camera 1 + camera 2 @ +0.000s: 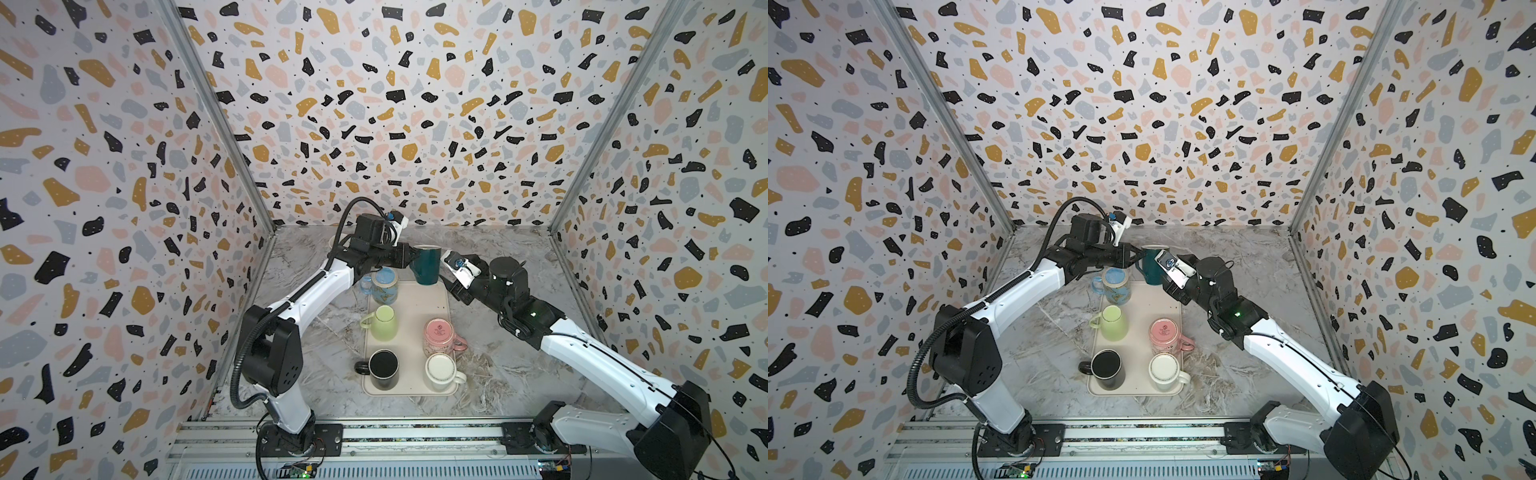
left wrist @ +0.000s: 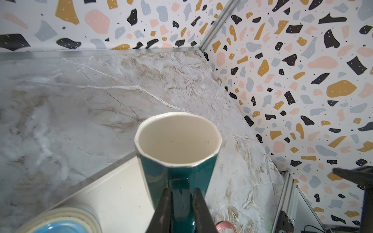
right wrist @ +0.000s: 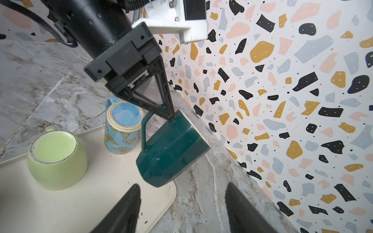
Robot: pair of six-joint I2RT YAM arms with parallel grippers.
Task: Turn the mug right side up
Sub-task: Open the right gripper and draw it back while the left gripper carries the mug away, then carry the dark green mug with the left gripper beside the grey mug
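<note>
mug (image 3: 173, 149) upright, handle pinched in left hand (image 3: 169, 115) | right hand (image 3: 182, 185) agape, beside

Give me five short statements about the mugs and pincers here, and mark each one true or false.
1. The left pincer is shut on the handle of the teal mug. True.
2. The teal mug's mouth points down. False: its opening faces up, and the cream inside shows in the left wrist view.
3. The right pincer is clamped on the teal mug. False: its jaws stand open, apart from the mug.
4. The pink mug stands on the cream tray. True.
5. The light green mug sits off the tray on the marble. False: it is on the tray.
</note>
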